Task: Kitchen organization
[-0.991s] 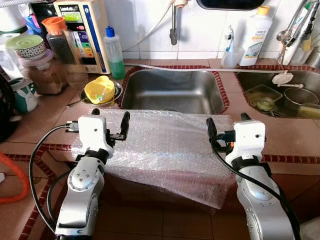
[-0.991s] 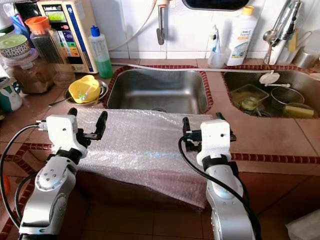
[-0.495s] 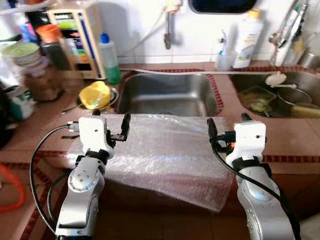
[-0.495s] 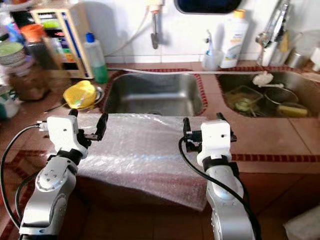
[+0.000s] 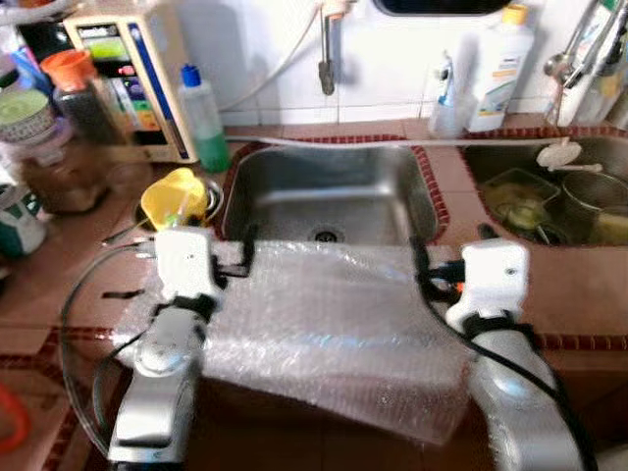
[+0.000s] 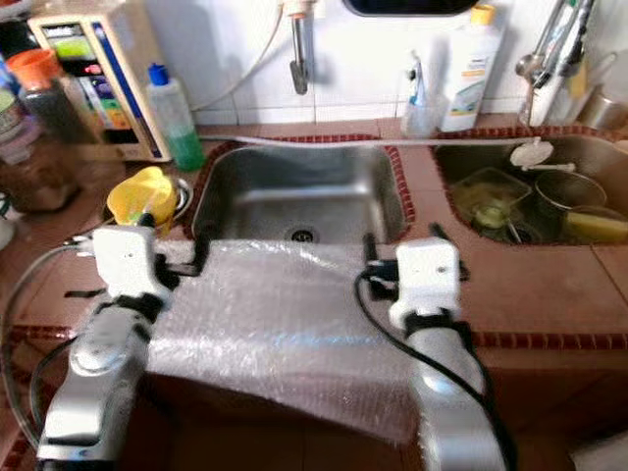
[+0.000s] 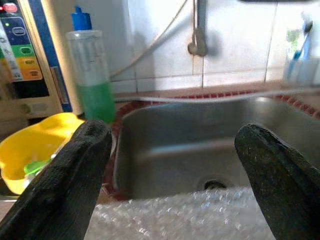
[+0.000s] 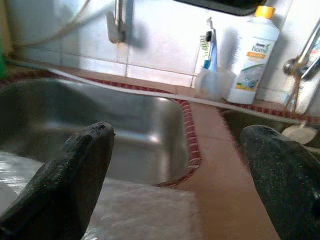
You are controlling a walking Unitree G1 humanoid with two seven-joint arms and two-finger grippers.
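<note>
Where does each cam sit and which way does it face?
Left eye, right eye: head, looking down at bubble wrap before the sink; both arms show.
Left wrist: along the open left gripper toward sink and green bottle.
Right wrist: along the open right gripper toward sink and white bottle.
All share the sink.

Sink (image 5: 334,191): brushed steel, dull sheen. Bubble wrap (image 5: 324,324): clear plastic, bumpy, glossy w/ glare spots. Counter (image 5: 69,245): reddish-brown tile, smooth, semi-matt. Wall (image 5: 392,59): white tile, glossy. Soap bottle (image 5: 201,118): see-thru plastic. Yellow cup (image 5: 175,196): shiny plastic. Gripper fingers (image 7: 75,170): black, matt, grainy rubber-like.
</note>
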